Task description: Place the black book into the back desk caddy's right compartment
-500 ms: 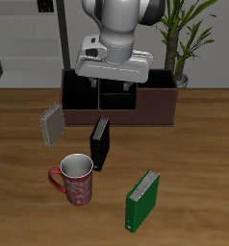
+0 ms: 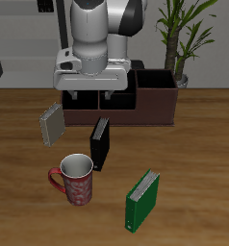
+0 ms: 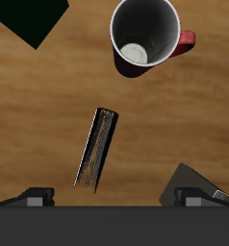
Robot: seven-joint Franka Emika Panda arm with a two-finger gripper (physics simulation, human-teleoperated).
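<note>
The black book [image 2: 100, 142] stands upright on the table in front of the back desk caddy [image 2: 155, 102], a dark maroon box. My gripper [image 2: 89, 98] is open and empty. It hovers above the table just behind the book and hides much of the caddy. The caddy's right compartment [image 2: 155, 81] shows open beside the plant. In the wrist view the black book [image 3: 97, 146] shows edge-on between my two fingertips [image 3: 32, 197], farther out and not touching them.
A grey book [image 2: 52, 123] stands beside the black book. A red mug [image 2: 76, 179] and a green book [image 2: 141, 200] stand nearer the table's front edge. A potted plant [image 2: 180, 38] stands behind the caddy's end.
My gripper has moved sideways along the caddy's front, away from the plant and toward the grey book. The books and the mug have not moved.
</note>
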